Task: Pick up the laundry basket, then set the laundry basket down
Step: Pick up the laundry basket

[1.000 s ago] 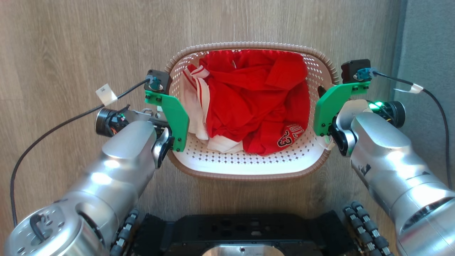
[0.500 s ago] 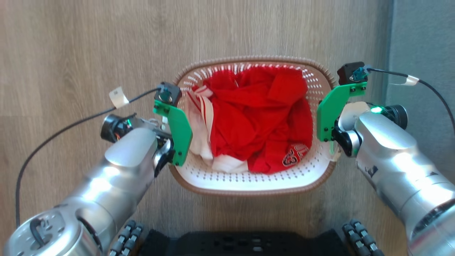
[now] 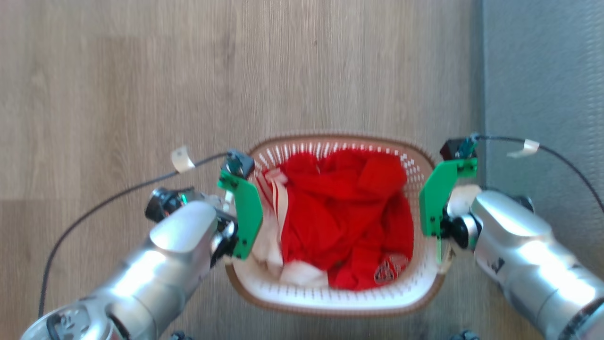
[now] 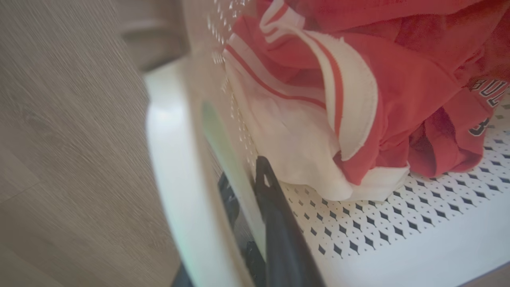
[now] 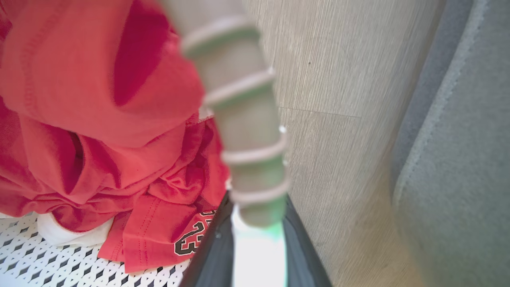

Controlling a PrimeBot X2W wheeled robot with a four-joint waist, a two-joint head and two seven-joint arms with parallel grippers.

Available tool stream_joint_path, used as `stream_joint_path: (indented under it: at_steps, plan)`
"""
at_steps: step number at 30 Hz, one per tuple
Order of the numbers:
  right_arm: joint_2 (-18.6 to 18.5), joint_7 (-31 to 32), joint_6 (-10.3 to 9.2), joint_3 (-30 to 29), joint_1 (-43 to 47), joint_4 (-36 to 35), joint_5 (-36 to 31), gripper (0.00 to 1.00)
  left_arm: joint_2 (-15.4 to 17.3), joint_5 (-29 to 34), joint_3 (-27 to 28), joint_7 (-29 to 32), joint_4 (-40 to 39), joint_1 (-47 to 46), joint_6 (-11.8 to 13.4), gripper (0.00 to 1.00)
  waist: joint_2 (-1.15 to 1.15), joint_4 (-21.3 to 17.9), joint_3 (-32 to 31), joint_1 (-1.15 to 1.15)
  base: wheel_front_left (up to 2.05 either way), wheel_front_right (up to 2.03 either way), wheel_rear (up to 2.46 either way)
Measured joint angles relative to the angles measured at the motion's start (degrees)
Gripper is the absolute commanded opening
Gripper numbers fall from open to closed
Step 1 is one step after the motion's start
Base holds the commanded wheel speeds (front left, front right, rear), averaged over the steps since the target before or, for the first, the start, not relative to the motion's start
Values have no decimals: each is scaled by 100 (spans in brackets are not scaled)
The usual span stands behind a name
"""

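The laundry basket (image 3: 330,309), white lattice walls under a brown rim, sits between my two arms and holds red clothes (image 3: 344,222) and a white garment with red stripes (image 3: 271,222). My left gripper (image 4: 249,199) is shut on the basket's left side, one dark finger (image 4: 275,227) inside the wall and one outside. My right gripper (image 5: 257,215) is shut on the right side, with the white handle (image 5: 259,247) between its dark fingers. In the head view green brackets (image 3: 245,212) hide both grippers' fingers.
Wooden floor (image 3: 141,71) lies all around the basket. A padded grey seat (image 3: 542,94) borders it on the right, close to my right arm (image 3: 519,245). Black cables (image 3: 118,193) trail from both wrists.
The whole head view has shifted, so the camera moved: the basket and arms show lower and smaller, and my black base has left the picture. Both grippers stay on the basket's sides.
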Motion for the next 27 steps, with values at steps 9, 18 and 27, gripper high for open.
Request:
stream_joint_path:
  at_steps: [9,18,27]
  plan:
    - [-40,366,-2,433,421,-180,400,0,320,166,2,739,-715,566,3,0,0,-41,-821,0,0,0,0]
    - [-40,556,-3,788,641,-383,712,0,853,166,3,1296,-1606,1012,26,0,0,-121,-1567,0,0,0,0]
    - [-38,636,-8,1055,838,-456,946,0,1109,148,3,1455,-2017,1388,34,0,0,-110,-2202,0,0,0,0]
